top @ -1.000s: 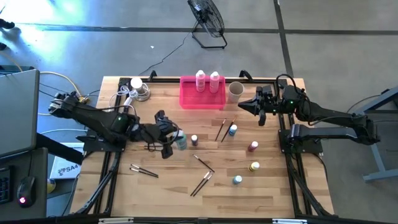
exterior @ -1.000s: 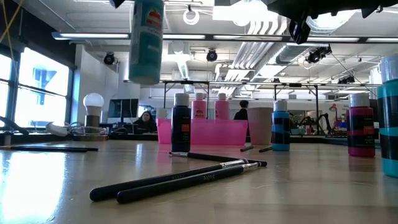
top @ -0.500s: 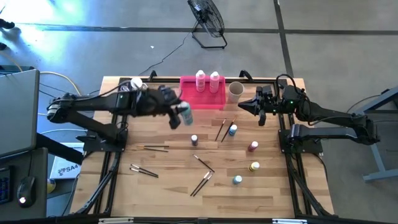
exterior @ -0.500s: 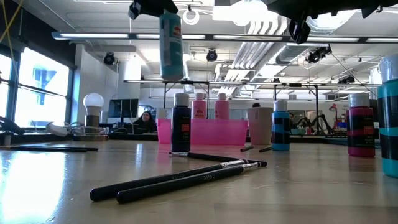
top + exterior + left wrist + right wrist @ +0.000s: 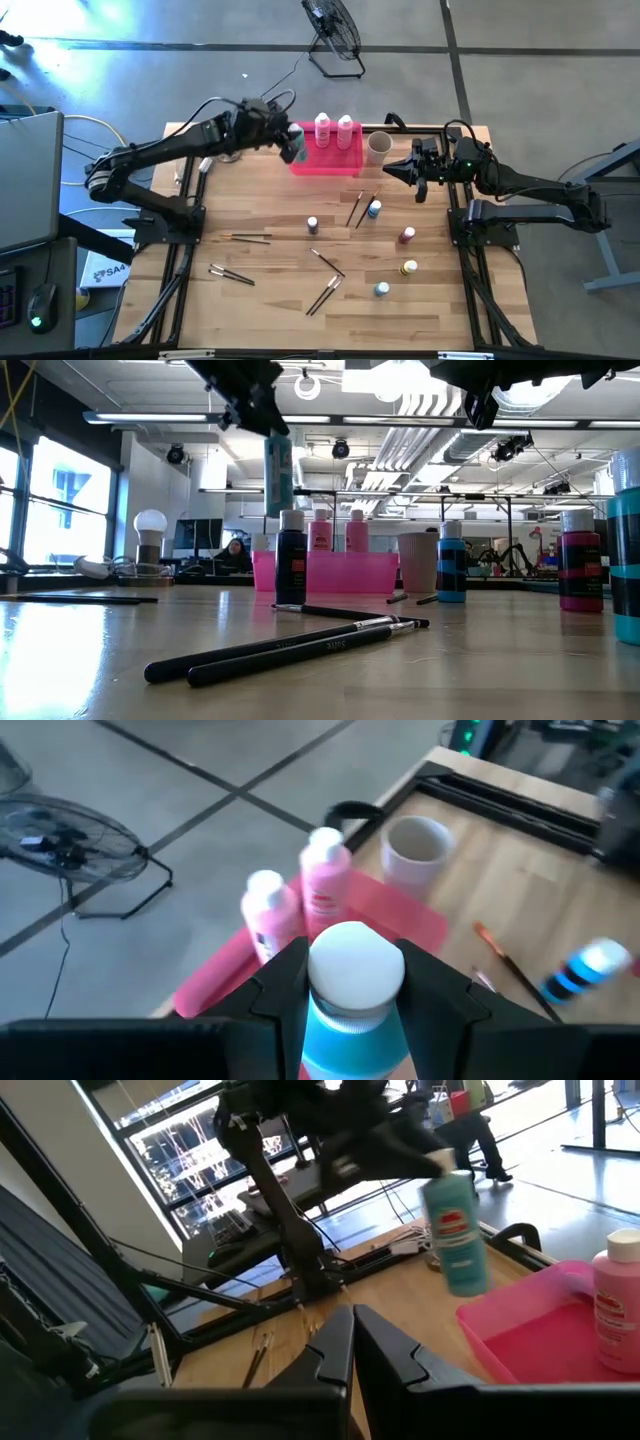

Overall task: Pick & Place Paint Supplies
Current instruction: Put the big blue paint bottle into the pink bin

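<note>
My left gripper (image 5: pixel 289 141) is shut on a teal white-capped bottle (image 5: pixel 278 475) and holds it in the air over the left end of the bright pink tray (image 5: pixel 312 163). Two pink bottles (image 5: pixel 333 129) stand in the tray, and the beige cup (image 5: pixel 378 147) stands at its right. Tiny bottles stand on the wood: purple (image 5: pixel 312 225), blue (image 5: pixel 374 210), dark red (image 5: pixel 407 236), yellow (image 5: pixel 409 268), teal (image 5: pixel 382 290). Thin brushes (image 5: pixel 326 263) lie flat around them. My right gripper (image 5: pixel 392 172) hovers shut to the right of the cup. My left gripper pinches the teal bottle between its two fingers at the shoulder just under the white cap (image 5: pixel 355 963), one finger (image 5: pixel 283 982) on each side. The fingers come from above, slanting in from the table's left. The bottle hangs below them, lifted clear and nearly upright.
A lamp bulb with coiled cables (image 5: pixel 221 140) sits at the far left corner. More brushes lie at the near left (image 5: pixel 232 273) and in the middle (image 5: pixel 324 295), with two by the blue bottle (image 5: pixel 361 208). Bare wood lies along the near edge.
My left gripper has carried the teal bottle from the left middle of the table toward the far edge, up to the pink tray's left end. The bottle stayed lifted and in its hold.
</note>
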Robot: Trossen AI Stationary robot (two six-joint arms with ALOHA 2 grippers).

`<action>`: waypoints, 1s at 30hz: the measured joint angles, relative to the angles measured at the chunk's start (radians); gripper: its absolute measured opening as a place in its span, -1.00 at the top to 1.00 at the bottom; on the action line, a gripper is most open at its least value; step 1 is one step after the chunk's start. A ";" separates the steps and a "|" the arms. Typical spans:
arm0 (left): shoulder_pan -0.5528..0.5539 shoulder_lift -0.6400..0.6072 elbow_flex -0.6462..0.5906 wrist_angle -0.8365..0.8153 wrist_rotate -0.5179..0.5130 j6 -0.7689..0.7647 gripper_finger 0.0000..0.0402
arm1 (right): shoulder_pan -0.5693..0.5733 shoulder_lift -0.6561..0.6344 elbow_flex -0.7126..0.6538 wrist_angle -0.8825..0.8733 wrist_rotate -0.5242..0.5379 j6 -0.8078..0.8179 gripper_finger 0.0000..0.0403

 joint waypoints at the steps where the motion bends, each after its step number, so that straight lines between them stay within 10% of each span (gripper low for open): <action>1: 0.023 0.014 0.000 0.016 0.014 -0.002 0.39 | 0.000 0.000 0.000 0.000 0.000 0.003 0.98; 30: 0.217 0.322 0.000 0.251 -0.007 -0.002 0.39 | 0.000 0.000 0.000 0.000 0.001 -0.019 0.98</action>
